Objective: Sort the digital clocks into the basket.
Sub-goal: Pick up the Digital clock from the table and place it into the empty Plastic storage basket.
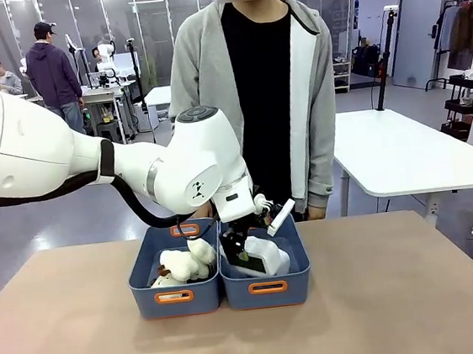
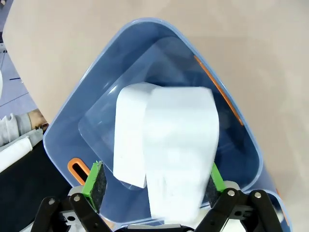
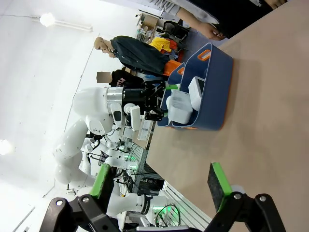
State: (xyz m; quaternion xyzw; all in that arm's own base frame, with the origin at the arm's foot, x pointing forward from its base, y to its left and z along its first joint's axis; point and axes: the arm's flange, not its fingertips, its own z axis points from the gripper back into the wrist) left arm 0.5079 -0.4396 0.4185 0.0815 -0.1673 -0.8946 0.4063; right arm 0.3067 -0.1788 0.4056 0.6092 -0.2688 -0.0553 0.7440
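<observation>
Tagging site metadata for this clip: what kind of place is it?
Likely a robotics lab or data-collection floor: another white robot arm stands at a far workbench, people work at stations there, glass partitions line the back, and plain white tables fill the open room.

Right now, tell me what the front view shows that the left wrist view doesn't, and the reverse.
Front view alone: most of the person standing behind the table, and a second blue bin holding sheep plush toys, beside the basket.

Left wrist view alone: the left gripper seen from above, green pads spread wide on either side of a white clock, apparently not squeezing it.

Both: the basket with two digital clocks inside, the left gripper above them.
</observation>
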